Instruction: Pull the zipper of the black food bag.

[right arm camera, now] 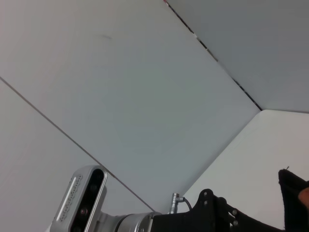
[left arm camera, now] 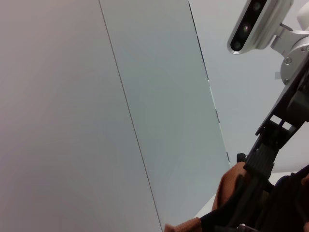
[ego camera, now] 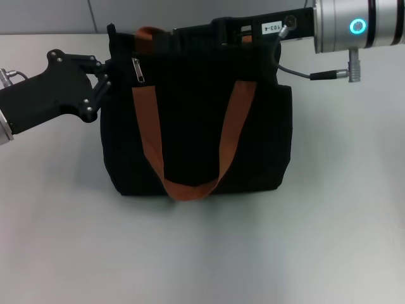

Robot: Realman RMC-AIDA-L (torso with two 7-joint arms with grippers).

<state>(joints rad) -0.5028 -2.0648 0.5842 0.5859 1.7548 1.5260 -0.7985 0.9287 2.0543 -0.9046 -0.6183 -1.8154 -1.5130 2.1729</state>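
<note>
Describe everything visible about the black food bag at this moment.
The black food bag is a boxy tote of dark fabric standing upright on the white table. A rust-orange webbing strap hangs in a loop down its front, and a second handle shows at the top rim. The zipper, a small silver pull, hangs near the top on the robot's left. The left claw is at the bag's upper corner on that side; the right claw reaches over the top edge.
</note>
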